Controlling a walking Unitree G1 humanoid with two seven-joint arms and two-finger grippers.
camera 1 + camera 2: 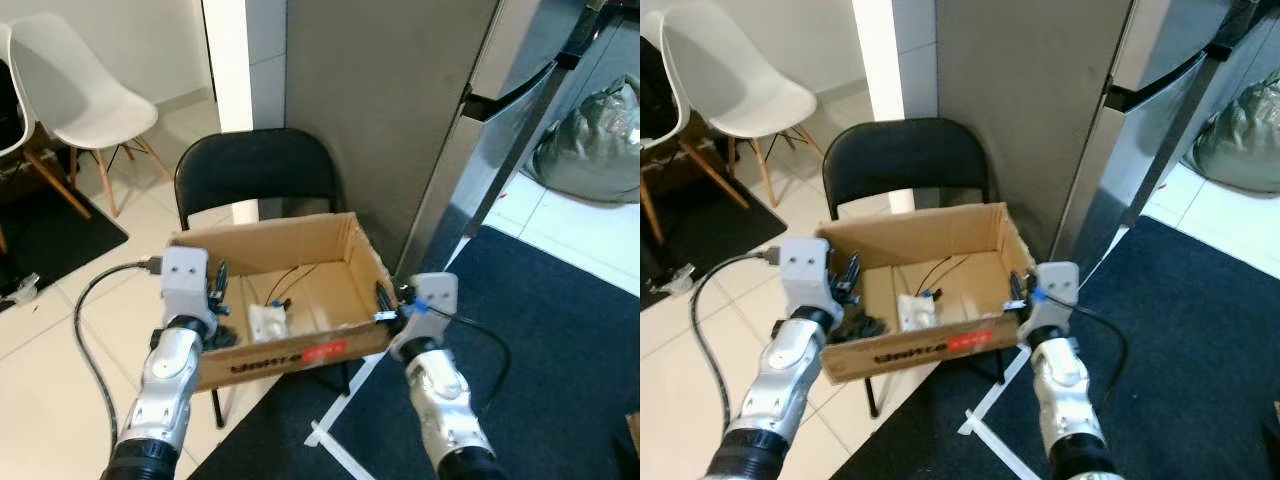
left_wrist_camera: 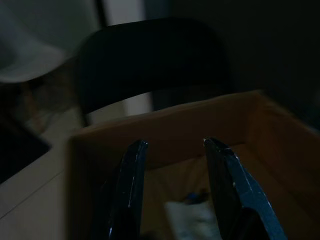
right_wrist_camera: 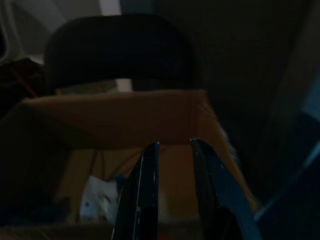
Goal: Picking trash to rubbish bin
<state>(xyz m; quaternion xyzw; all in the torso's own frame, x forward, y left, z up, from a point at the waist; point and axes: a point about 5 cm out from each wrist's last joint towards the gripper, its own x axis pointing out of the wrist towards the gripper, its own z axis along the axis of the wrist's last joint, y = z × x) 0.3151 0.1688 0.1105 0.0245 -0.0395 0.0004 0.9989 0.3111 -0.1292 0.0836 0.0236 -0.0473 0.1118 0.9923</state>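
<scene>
Head views: cardboard box (image 1: 290,300) on black folding chair (image 1: 255,170), crumpled white trash (image 1: 268,322) inside; left wrist: left gripper (image 2: 172,187) parted, empty, over it; right wrist: right gripper (image 3: 172,187) slightly parted at the wall, risks nudging the box off.

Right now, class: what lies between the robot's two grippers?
The open cardboard box on the black chair, holding crumpled white trash, seen from both eye views.

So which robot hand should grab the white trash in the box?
Probably the left. The left gripper is open over the box's left side, close to the white trash. The right gripper sits at the right wall, farther away.
</scene>
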